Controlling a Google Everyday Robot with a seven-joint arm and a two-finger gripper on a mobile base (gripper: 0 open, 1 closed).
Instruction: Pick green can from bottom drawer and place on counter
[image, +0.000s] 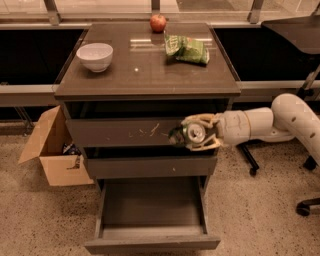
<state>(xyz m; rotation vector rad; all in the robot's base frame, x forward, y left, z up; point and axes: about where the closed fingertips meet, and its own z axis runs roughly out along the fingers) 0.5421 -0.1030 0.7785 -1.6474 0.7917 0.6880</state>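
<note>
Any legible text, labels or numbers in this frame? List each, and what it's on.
None can be read.
Print on the snack bag: too blurred.
On the can, gripped by the tool in front of the scratched drawer: nothing legible.
On the box: no marks seen.

The desk (150, 70) top was glossy dark brown, with faint reflections. In front of the matt, pale-scratched drawer front (120, 131), the smooth cream plastic pincer (199, 133) clasped the green can (194, 132), whose silver metal top shone. The cardboard box (52, 150) looked matt, the white bowl (95, 56) glossy.
</note>
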